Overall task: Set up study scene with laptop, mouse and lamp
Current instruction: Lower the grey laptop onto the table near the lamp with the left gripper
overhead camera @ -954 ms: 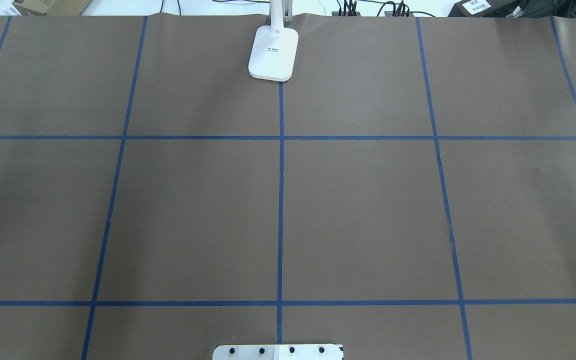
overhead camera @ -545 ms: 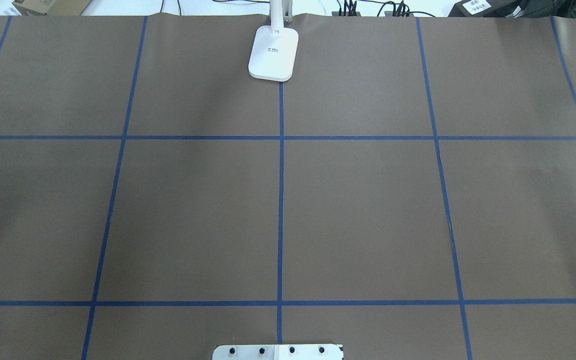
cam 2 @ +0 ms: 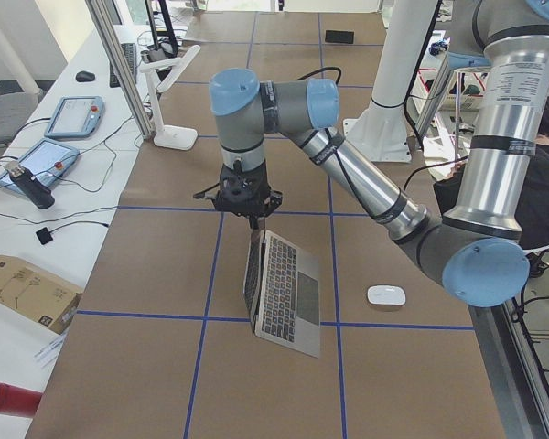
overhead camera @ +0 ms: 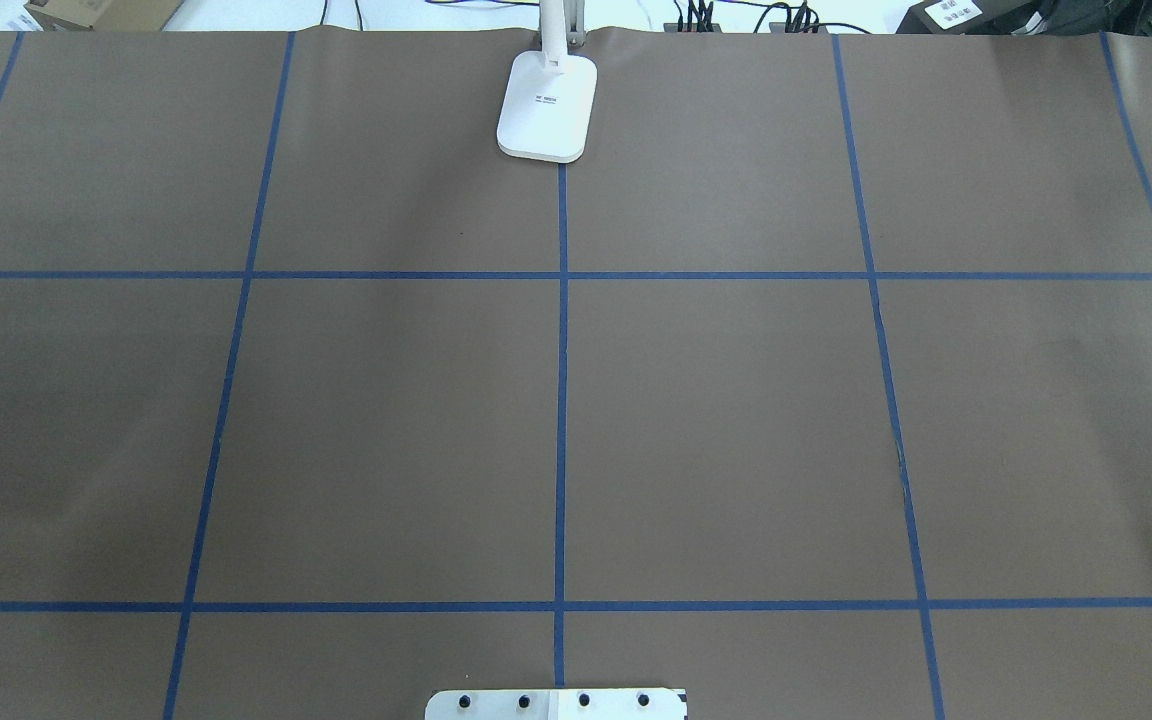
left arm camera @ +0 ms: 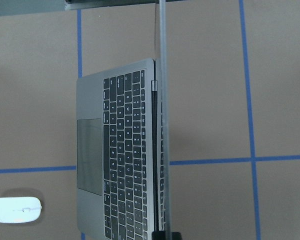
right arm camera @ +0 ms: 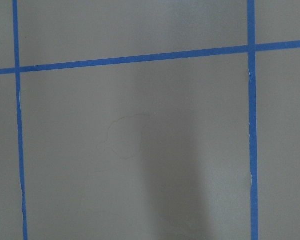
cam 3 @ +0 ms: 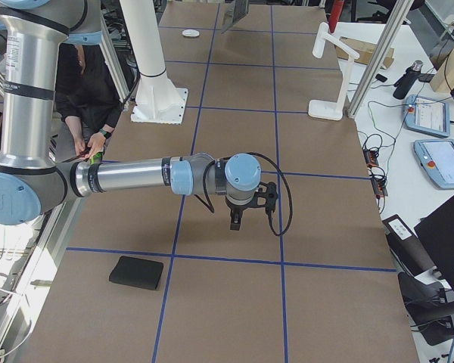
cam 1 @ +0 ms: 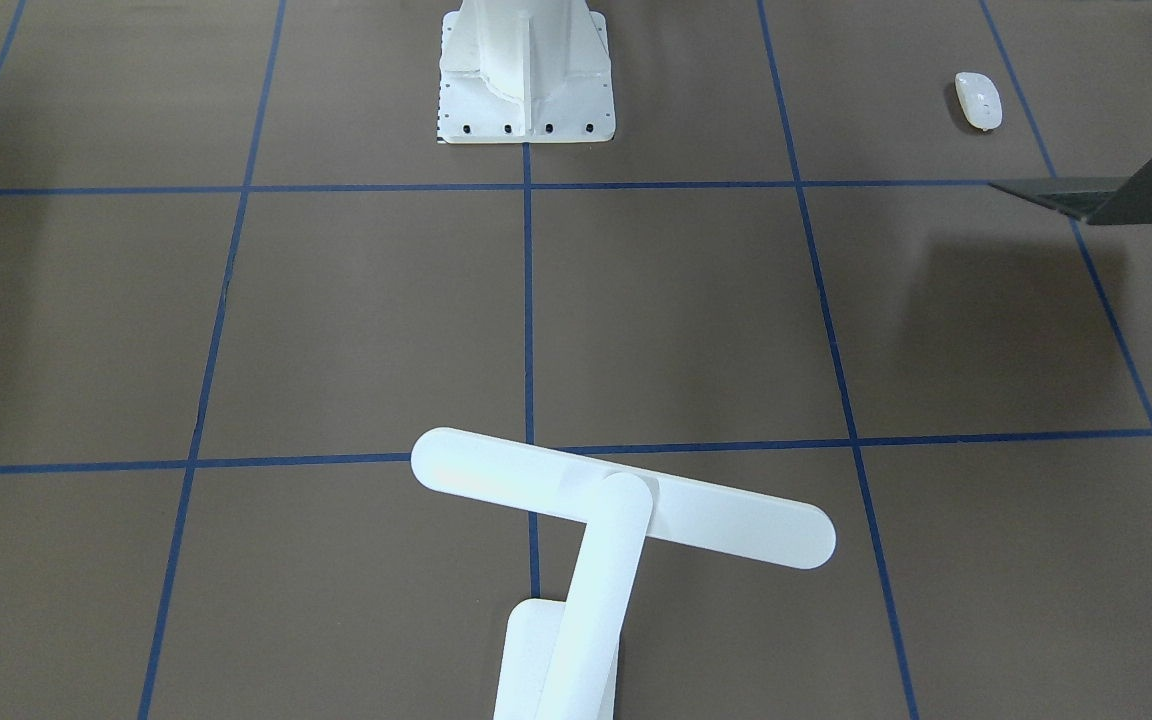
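Note:
The laptop hangs open in the air above the brown table, its screen raised about upright and seen edge-on in the left wrist view above the keyboard. My left gripper is shut on the screen's top edge. A corner of the laptop shows at the front-facing view's right edge. The white mouse lies on the table. The white lamp stands at the table's far middle edge. My right gripper hovers over bare table, its state unclear.
A black mat lies on the table near the right arm. The white robot pedestal is bolted at the robot's side. Blue tape lines divide the brown table. A person's hand shows beside the table.
A thin grey sliver of the laptop has come in at the overhead view's left edge, and the shadow there has shifted. The lamp has not moved.

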Controlling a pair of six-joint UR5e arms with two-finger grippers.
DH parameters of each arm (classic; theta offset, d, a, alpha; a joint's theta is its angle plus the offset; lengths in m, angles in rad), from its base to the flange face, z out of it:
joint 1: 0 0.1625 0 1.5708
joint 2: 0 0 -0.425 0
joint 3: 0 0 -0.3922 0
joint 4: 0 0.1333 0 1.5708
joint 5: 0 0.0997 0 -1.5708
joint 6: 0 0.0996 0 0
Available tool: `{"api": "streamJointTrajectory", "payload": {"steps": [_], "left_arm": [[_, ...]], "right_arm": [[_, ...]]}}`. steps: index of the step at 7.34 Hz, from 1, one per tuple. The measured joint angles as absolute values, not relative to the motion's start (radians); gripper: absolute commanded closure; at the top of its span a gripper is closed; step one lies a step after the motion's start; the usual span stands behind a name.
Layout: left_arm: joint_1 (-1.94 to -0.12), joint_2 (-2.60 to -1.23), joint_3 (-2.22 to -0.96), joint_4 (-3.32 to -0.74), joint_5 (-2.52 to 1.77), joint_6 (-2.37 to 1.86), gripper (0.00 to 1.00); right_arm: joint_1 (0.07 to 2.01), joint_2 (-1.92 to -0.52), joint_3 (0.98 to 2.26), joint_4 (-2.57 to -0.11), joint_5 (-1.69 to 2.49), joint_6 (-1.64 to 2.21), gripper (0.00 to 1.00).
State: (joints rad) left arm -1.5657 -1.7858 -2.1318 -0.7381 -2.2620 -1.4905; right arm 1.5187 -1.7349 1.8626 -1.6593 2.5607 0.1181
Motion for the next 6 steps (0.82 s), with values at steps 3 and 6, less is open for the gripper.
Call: {"api": "streamJointTrajectory", "payload": {"steps": [3,6], "left_arm": [[-1.305,-2.044,-2.119,-0.591,-2.335,-1.687,1.0],[-1.092,-2.275,-2.011,-0.551,-2.362,-1.9,1.0]], "right_arm": [[1.519,-1.741,1.844,-1.66,2.548,0.118,0.0],[1.52,-1.744,1.835,-1.66,2.546,0.118,0.0]]}}
